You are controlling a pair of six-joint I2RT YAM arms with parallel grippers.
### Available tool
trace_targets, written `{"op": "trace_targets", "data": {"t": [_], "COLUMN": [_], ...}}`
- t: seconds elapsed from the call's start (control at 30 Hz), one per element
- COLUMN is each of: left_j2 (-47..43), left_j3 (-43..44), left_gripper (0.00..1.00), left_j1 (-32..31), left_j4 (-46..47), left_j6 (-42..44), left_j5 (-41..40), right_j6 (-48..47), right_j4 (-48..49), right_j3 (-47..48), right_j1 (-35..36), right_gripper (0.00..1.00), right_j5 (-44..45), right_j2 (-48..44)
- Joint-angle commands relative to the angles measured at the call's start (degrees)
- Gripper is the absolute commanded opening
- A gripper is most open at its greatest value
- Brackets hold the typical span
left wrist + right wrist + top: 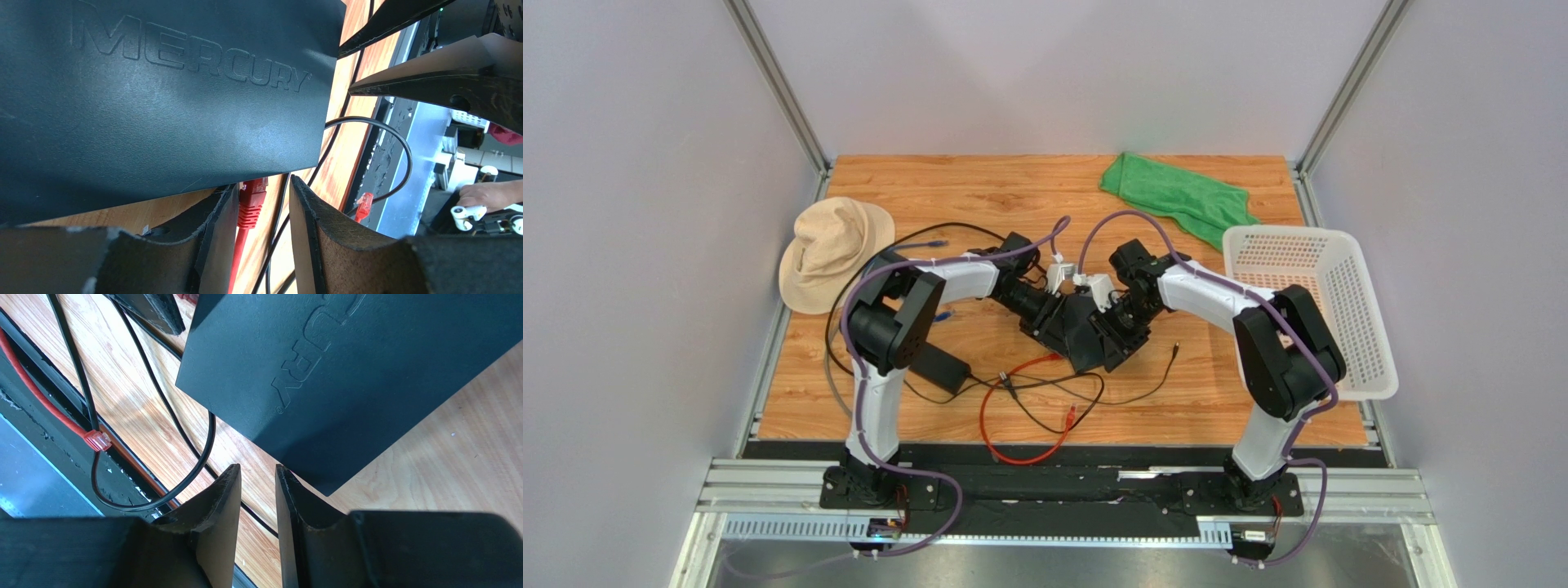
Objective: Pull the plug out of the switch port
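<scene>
1. My left gripper [264, 187] stands half open around the red plug [253, 197] seated in the edge of the black switch box [153, 104]; not clamped, I think.
2. My right gripper [256, 471], narrowly parted and empty, sits at the box corner.
3. One hat [836, 251], one green cloth [1173, 196], one basket [1314, 306]; a black cable [356, 119] runs beside the plug.

Lab test cell: white walls [646, 184], aluminium rails [768, 490].
</scene>
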Motion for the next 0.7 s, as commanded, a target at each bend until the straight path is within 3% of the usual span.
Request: {"op": "trace_targets", "data": {"t": [0.0,0.37,0.67], "left_j2": [1.6,3.5,5.2], "left_j3": [2.0,2.6,3.5], "left_gripper": [0.44,0.45,0.44], "left_j1": [1.0,4.6,4.6], "left_j4": [-1.2,-0.4,-0.3], "left_j6": [-0.4,-3.3,-4.1], "left_j5": [0.3,5.8,7.2], "right_j6": [1.2,-0.7,0.1], "right_j4": [1.7,-2.8,1.1], "right_j3": [0.9,5.3,5.1], "right_j1": [0.1,0.1,0.7], "right_gripper": [0.31,0.28,0.25], "right_j5": [0.3,-7.2,1.4], "right_j2": [0.0,-2.0,1.5]}}
